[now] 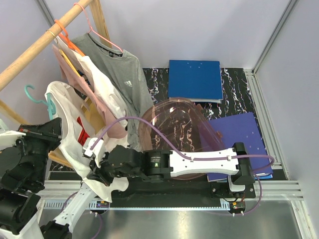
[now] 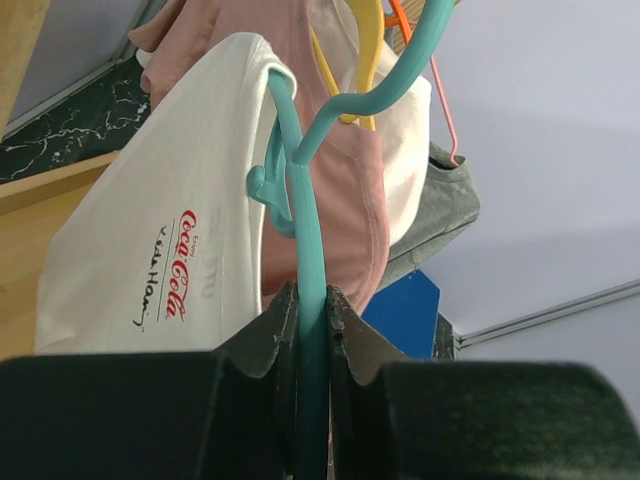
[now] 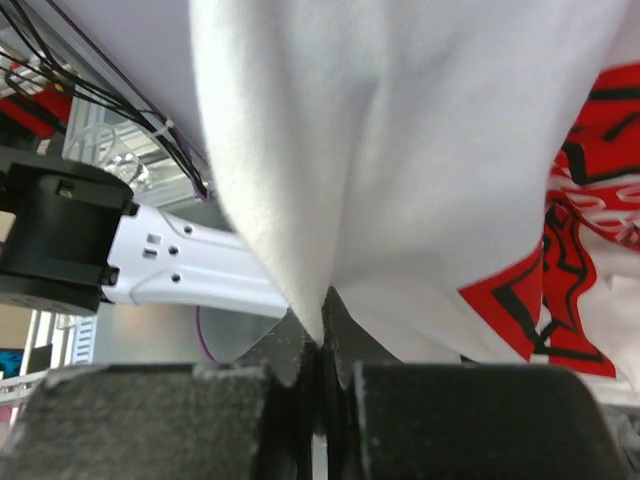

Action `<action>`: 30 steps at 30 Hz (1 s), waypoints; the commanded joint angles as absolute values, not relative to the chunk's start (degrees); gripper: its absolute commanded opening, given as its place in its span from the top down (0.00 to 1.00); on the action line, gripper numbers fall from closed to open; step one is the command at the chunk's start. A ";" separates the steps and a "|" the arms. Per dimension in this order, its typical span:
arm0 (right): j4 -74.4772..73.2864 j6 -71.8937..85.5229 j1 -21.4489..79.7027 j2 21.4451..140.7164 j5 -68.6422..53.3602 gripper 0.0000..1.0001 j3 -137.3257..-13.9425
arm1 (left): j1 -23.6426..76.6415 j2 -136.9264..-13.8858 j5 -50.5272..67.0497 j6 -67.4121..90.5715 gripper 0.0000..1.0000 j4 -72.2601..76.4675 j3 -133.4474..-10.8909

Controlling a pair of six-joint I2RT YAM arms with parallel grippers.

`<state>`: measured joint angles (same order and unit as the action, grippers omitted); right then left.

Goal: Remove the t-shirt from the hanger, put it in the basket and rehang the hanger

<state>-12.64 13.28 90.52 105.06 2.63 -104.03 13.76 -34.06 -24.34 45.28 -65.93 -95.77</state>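
A white t-shirt [image 1: 70, 117] with red Coca-Cola print hangs on a teal hanger [image 1: 44, 99] off the rail at the left. In the left wrist view the shirt [image 2: 160, 230] drapes over the teal hanger [image 2: 305, 230]. My left gripper [image 2: 312, 305] is shut on the hanger below its hook; it shows in the top view [image 1: 52, 130] too. My right gripper [image 3: 322, 335] is shut on a fold of the white t-shirt [image 3: 400, 150] at its lower part; in the top view it [image 1: 97, 167] sits over the shirt's cloth.
A wooden rail [image 1: 45, 42] holds a grey shirt [image 1: 119, 74], a pink garment [image 1: 87, 84] and a cream one on orange, pink and yellow hangers. A pink translucent bowl [image 1: 174, 129], a blue folder [image 1: 195, 79] and a purple folder [image 1: 239, 134] lie on the table.
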 commanded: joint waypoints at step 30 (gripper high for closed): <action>-7.38 15.12 81.56 84.63 -5.68 1.00 -81.91 | 14.85 -33.23 -2.82 49.76 1.00 -77.95 -109.25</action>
